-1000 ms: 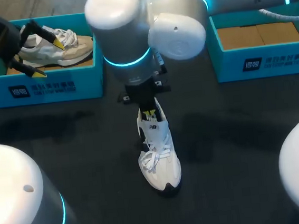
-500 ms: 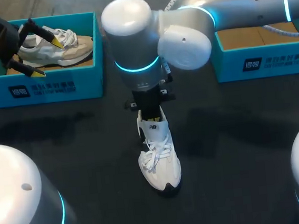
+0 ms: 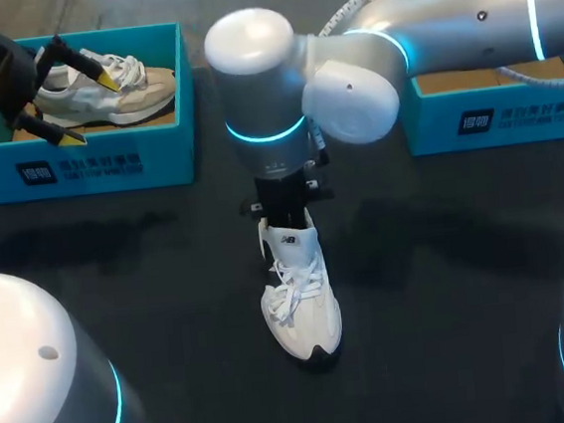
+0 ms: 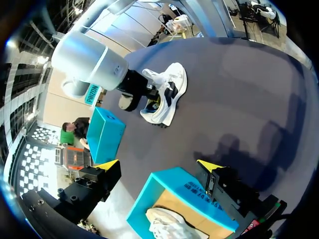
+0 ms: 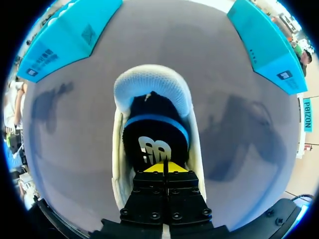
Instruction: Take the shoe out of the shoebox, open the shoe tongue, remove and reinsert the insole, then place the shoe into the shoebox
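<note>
Moving down since a second ago, the right arm [image 3: 349,75] is keeping its gripper at the white shoe [image 3: 300,290]. Far to the left of the white shoe, the left gripper [image 3: 90,110] is hanging over the left shoebox [image 3: 78,169], its fingers spread wide and holding nothing. A beige shoe [image 3: 126,96] is lying in that box. The white shoe is standing on the table [image 3: 169,282], outside both boxes. The right gripper [image 5: 163,167] is sitting at the front of the white shoe's opening, with its fingers pressed together just over the dark insole [image 5: 155,144]. To the right of the white shoe, the right shoebox [image 3: 493,116] is sitting open.
</note>
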{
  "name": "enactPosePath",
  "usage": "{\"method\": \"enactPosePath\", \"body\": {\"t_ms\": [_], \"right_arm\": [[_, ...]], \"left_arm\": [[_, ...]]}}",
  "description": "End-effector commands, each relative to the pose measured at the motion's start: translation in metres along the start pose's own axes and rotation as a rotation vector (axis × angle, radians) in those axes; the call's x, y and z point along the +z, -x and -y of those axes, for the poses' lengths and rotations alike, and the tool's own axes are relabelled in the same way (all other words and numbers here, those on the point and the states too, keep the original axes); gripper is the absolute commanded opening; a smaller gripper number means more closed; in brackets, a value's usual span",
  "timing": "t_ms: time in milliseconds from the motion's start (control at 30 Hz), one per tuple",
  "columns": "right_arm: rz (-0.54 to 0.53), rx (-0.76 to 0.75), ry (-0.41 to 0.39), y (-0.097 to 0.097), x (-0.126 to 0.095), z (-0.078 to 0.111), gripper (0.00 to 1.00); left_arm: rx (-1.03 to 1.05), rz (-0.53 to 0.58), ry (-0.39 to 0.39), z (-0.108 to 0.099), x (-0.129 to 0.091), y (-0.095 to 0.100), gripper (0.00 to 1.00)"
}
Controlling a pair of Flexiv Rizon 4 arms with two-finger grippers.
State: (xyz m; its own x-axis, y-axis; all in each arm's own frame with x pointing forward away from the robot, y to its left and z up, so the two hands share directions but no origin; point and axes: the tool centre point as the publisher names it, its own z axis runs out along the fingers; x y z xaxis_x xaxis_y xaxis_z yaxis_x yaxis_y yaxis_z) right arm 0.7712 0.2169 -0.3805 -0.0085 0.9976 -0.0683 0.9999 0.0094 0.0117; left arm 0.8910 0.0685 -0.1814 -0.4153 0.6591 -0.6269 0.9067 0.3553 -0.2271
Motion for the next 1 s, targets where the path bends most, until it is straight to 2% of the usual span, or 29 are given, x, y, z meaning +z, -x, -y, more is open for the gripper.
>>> {"method": "enactPosePath", "body": {"t_ms": [33,200,367,567,867,1000], "right_arm": [[-0.004,0.001,-0.007,-0.002,0.005,-0.002,0.0],[0.004,-0.005,0.04,-0.002,-0.01,-0.006,0.0],[0.02,-0.024,0.078,-0.003,-0.018,-0.02,0.0],[0.014,-0.048,0.105,-0.003,-0.013,-0.032,0.0],[-0.011,-0.056,0.11,-0.007,0.008,-0.031,0.0],[-0.017,-0.056,0.102,-0.006,0.01,-0.03,0.0]], "left_arm": [[0.0,-0.003,0.002,0.001,-0.001,0.0,1.0],[0.0,-0.003,0.002,0.001,-0.001,0.0,1.0],[0.0,-0.003,0.002,0.001,-0.001,0.0,1.0],[0.0,-0.003,0.002,0.001,-0.001,0.0,1.0],[0.0,-0.003,0.002,0.001,-0.001,0.0,1.0],[0.0,-0.003,0.002,0.001,-0.001,0.0,1.0]]}}
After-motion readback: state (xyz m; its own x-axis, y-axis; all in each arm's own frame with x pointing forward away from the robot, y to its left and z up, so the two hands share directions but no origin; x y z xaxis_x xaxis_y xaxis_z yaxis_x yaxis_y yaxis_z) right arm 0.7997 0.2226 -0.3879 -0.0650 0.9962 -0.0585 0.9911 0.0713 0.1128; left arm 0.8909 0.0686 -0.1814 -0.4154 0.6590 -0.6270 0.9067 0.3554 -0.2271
